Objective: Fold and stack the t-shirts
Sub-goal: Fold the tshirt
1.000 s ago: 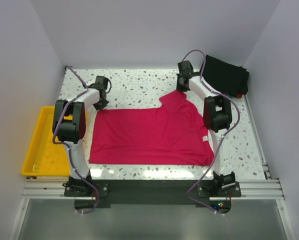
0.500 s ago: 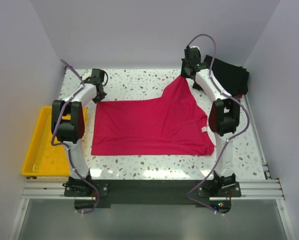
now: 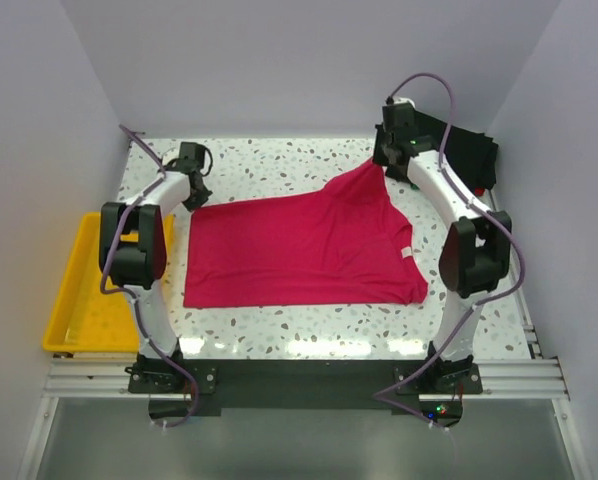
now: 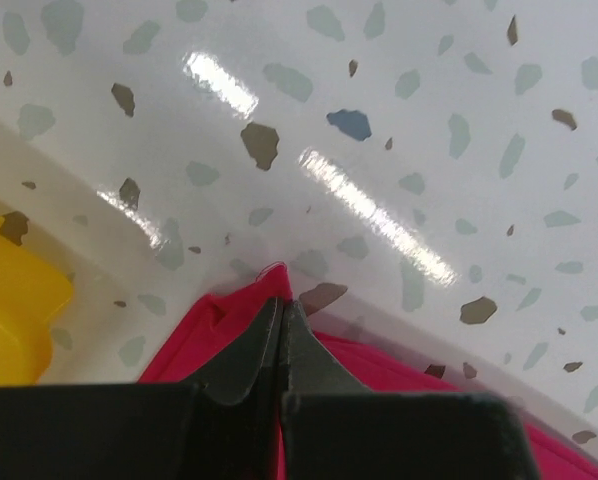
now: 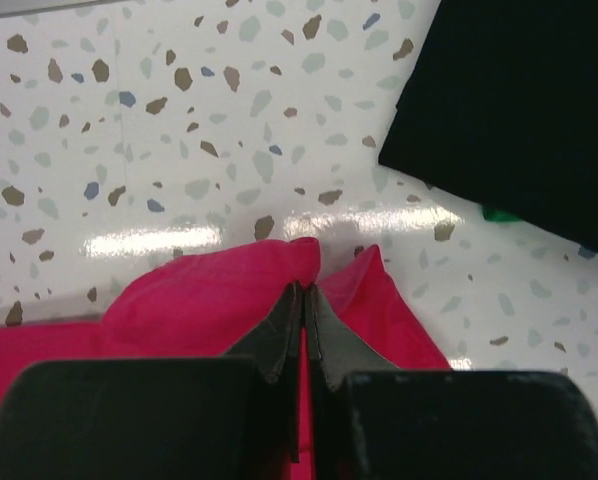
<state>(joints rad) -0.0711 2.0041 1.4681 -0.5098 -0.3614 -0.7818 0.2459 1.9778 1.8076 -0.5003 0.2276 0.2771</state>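
1. Two far corners of the crimson t-shirt are pinched, one per arm, so I can draw it taut and flat on the table for folding.
2. The left gripper is clamped on the far-left corner, low, near the yellow tray.
3. The right gripper is closed on the far-right corner, raising a peak just beside the black shirts.
4. Both arms reach far forward, elbows bowed outward.

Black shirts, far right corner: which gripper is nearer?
Right. The right gripper grips the pink shirt right beside the black shirts; the left gripper grips its other far corner, across the table.
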